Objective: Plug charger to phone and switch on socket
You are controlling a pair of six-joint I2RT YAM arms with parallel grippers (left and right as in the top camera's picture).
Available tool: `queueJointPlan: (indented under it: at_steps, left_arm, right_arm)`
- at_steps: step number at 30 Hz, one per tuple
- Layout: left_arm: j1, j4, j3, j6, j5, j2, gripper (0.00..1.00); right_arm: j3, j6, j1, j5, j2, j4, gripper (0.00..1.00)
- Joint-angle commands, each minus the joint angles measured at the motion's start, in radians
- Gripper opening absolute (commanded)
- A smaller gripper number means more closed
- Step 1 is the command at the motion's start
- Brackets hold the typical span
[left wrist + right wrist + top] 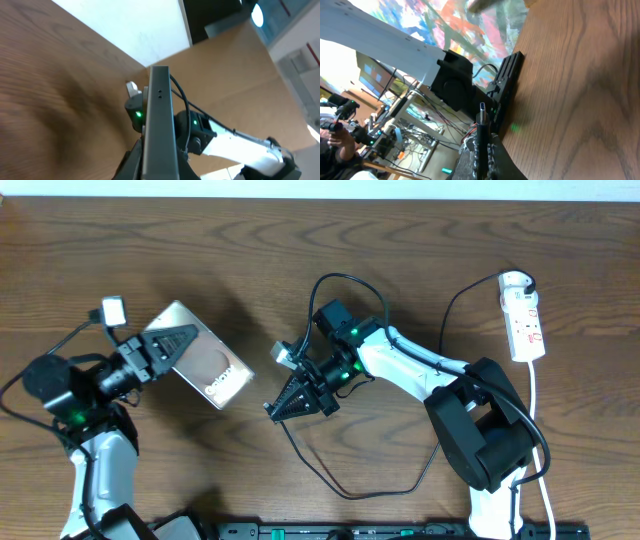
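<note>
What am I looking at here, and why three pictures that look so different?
It is one moment seen by three cameras. The top view looks down on a wooden table with two robot arms. The left gripper is shut on the phone, holding it up; its wrist camera shows the phone edge-on. The right gripper is shut on the charger, a thin black cable whose plug tip pokes out in its own wrist camera. The white socket strip lies at the far right, untouched.

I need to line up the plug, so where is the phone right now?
In the overhead view the phone is left of centre, shut in the left gripper, with the right gripper just to its right.
</note>
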Motion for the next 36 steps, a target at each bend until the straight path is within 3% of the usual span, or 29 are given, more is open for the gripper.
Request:
queueJointPlan:
  at_steps: [1, 15, 36]
  left_arm:
    - [-0.056, 0.01, 0.007, 0.056, 0.023, -0.008, 0.08]
    - [-0.106, 0.01, 0.007, 0.153, 0.023, -0.008, 0.08]
    - [-0.159, -0.005, 0.003, 0.164, 0.024, -0.008, 0.07]
  right_arm:
    - [0.001, -0.022, 0.011, -0.065, 0.003, 0.005, 0.01]
    - [0.001, -0.022, 0.025, -0.079, 0.003, 0.014, 0.01]
    - [0.002, 0.07, 0.029, -0.078, 0.003, 0.102, 0.01]
